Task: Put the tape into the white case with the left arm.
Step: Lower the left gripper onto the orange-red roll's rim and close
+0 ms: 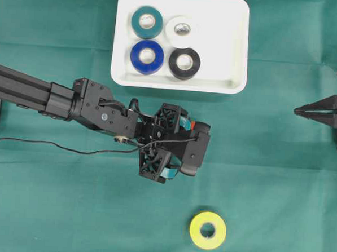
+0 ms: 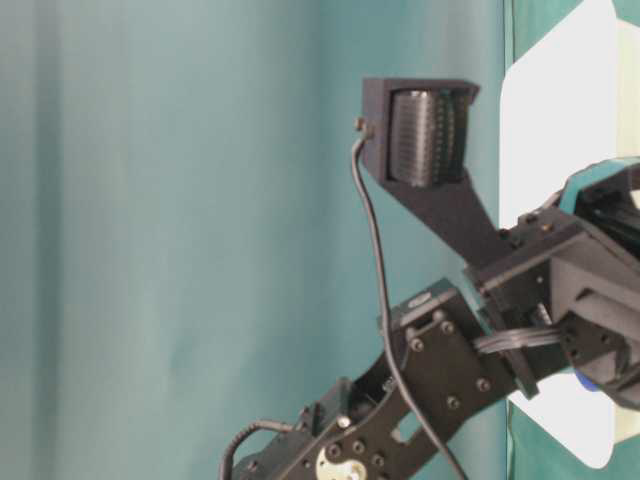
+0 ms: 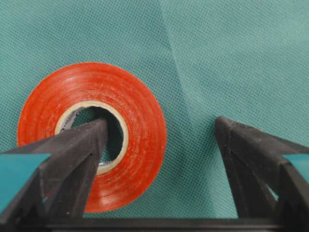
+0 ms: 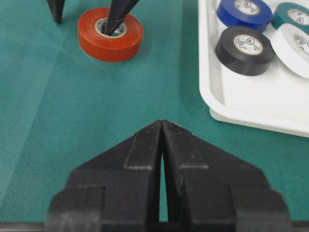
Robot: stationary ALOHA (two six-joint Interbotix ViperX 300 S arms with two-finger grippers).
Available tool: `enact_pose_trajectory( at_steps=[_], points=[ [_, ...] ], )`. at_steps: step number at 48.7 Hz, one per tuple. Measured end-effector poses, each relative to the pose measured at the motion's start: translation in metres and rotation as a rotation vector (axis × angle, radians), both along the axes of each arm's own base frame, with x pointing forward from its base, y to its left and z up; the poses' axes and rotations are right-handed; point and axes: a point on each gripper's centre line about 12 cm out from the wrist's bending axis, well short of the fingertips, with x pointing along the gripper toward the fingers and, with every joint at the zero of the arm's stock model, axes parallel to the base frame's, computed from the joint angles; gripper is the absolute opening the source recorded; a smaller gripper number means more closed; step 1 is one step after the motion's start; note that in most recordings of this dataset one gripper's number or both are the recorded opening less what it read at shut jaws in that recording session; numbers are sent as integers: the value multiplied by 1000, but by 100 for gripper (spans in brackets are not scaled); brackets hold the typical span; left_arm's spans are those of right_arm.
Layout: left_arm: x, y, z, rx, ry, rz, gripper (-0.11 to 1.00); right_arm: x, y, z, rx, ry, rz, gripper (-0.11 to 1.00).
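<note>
No text can be read with any certainty. The round paper core labels inside the glossy black tape roll (image 4: 245,50), the dark blue tape roll (image 4: 244,12), the white tape roll (image 4: 295,43) and the teal tape roll (image 4: 294,13) carry small dark print and a logo-like mark, too small to make out. The cardboard core of the orange-red tape roll (image 3: 91,140) shows faint dark lettering along its inner rim, illegible as well.
</note>
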Motion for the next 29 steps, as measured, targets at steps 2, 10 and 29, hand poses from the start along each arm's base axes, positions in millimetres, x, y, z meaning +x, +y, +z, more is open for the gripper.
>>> enact_pose_trajectory(
  at_steps=[2,10,29],
  points=[
    [0,0,0,1,1,-1,77,0,0,0,0,0,-2,-10],
    [0,1,0,3,1,-2,32,0,0,0,1,0,-2,-10],
    [-2,2,7,2,11,1,26,0,0,0,0,0,-2,-10]
  ],
)
